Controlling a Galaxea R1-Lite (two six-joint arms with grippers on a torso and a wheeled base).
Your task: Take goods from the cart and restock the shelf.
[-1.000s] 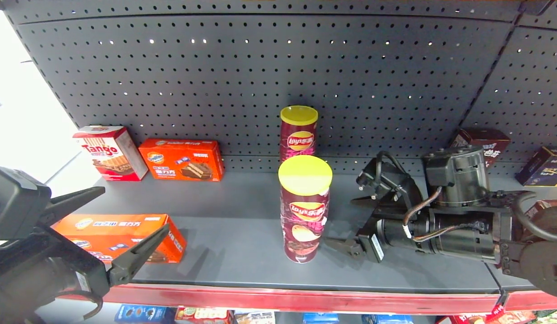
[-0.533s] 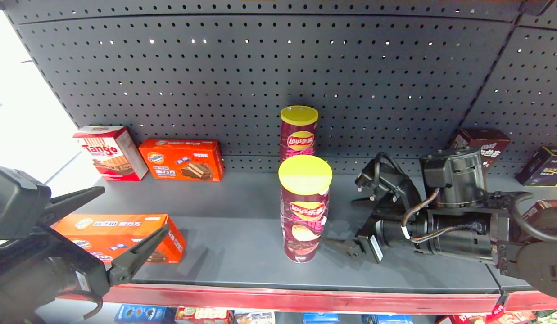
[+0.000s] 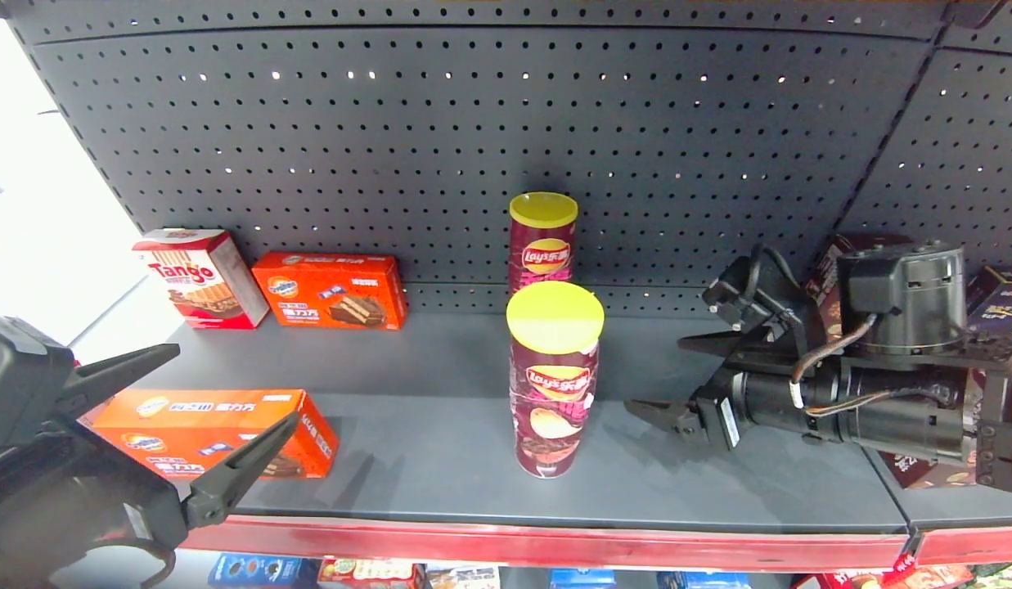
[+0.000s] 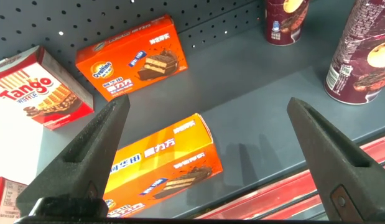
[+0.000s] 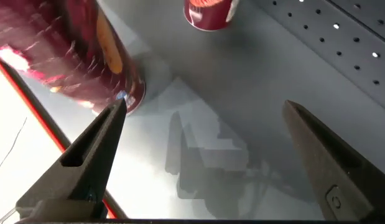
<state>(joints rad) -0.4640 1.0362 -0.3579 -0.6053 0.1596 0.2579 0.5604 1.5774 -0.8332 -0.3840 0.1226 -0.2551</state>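
Note:
Two maroon chip cans with yellow lids stand upright on the grey shelf [image 3: 440, 425], the front can [image 3: 555, 384] directly ahead of the rear can [image 3: 543, 241]. My right gripper [image 3: 665, 376] is open and empty, a short way to the right of the front can and apart from it. The right wrist view has its gripper [image 5: 204, 106] over bare shelf, with the front can [image 5: 68, 56] and rear can [image 5: 208, 12] beyond. My left gripper [image 3: 231, 384] is open and empty at the shelf's front left, over an orange biscuit box [image 3: 211, 429]. That box [image 4: 161, 162] lies flat between the left gripper [image 4: 208, 102] fingers.
A second orange box [image 3: 332, 288] and a red-and-white wafer box [image 3: 199, 276] stand against the pegboard at the back left. Dark brown boxes [image 3: 996, 307] sit at the right, partly behind my right arm. A red lip [image 3: 555, 544] edges the shelf front, with more goods below.
My right gripper has pulled away from the front can to the right and risen a little. The left gripper has shifted slightly. Both cans stay put.

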